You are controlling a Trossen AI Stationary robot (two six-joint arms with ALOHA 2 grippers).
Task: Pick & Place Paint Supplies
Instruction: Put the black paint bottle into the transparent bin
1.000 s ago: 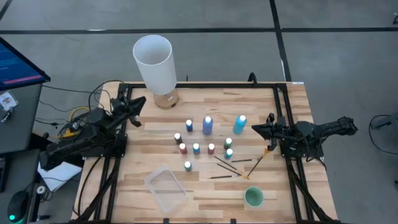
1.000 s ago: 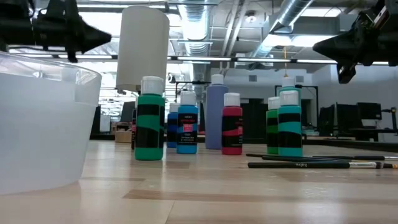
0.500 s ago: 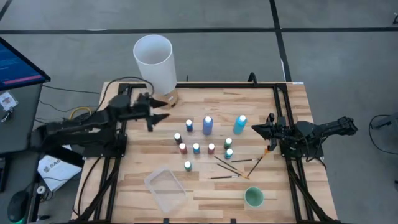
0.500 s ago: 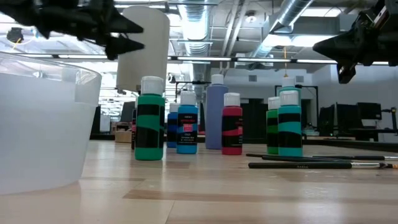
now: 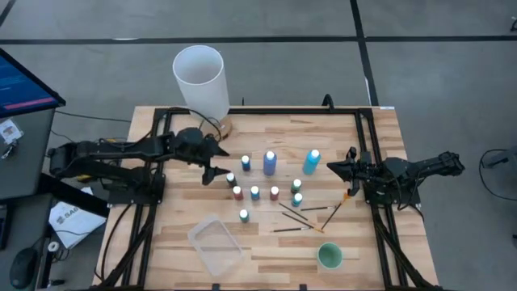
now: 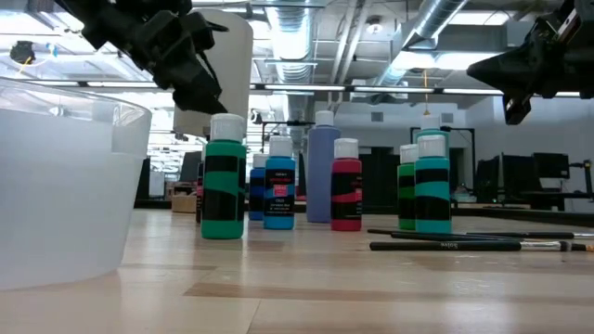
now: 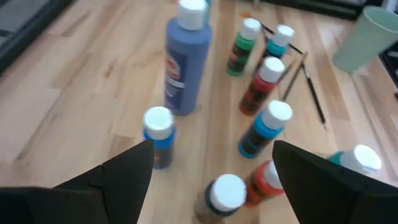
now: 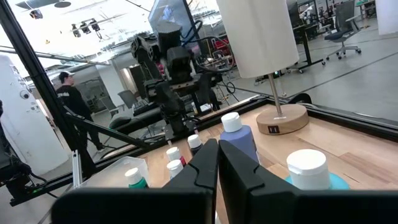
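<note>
1. High view, taking in the wooden table (image 5: 178,218) first: carrying the whole paint set in its middle, with the tall white cylinder (image 5: 200,81) standing at the far edge and a clear tub (image 5: 216,246) lying near the front
2. Reaching in with the left gripper (image 5: 218,164), fingers spread wide, hovering just beside the cluster and gripping nothing
3. Parked at the right edge: the right gripper (image 5: 331,167), fingers pressed together, holding nothing
4. Standing upright and tightly packed: the small white-capped bottles (image 5: 254,192), with the dark-bodied bottle (image 5: 230,179) nearest the spread fingers and a small blue bottle (image 5: 245,163) just beside it
5. Lying loose to the right of the bottles: thin brushes (image 5: 303,217)
6. Judging the risk: coming down on so crowded a group, likely clipping a neighbour with one finger and toppling it, perhaps knocking it into others; pinching a cap rather than a body, risking a slip on the lift
</note>
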